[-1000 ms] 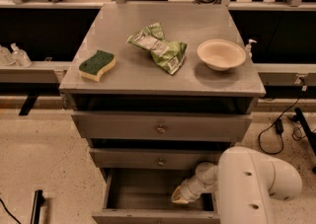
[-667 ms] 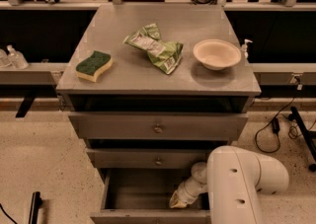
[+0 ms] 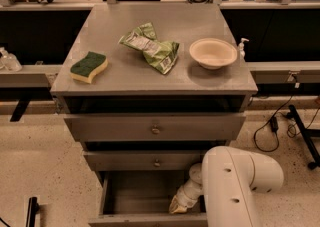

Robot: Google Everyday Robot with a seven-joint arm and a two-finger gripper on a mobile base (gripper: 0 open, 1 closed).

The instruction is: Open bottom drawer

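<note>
Bottom drawer [image 3: 135, 192] sits at the foot of the grey cabinet [image 3: 235, 83] and is pulled out towards the camera, so its plain grey box interior shows from above; its front runs along the lower edge of the view. The gripper [image 3: 177, 206] is down inside this drawer, at the cabinet's right-hand side, close to the inner face of the drawer front. It is closed, but whether it has hold of anything cannot be told. The robot's white arm [image 3: 235, 186] bends in from the cabinet's lower right and covers the drawer's right end.

Above, the middle drawer [image 3: 140, 161] is in line with the cabinet face, its small knob at the centre. The top drawer [image 3: 115, 128] stands a little way out from the cabinet, with a dark gap under the top surface. On the cabinet's top lie a green and yellow sponge [image 3: 88, 66] at the left, a crumpled green snack bag [image 3: 151, 47] in the middle and a pale bowl [image 3: 213, 52] at the right.
</note>
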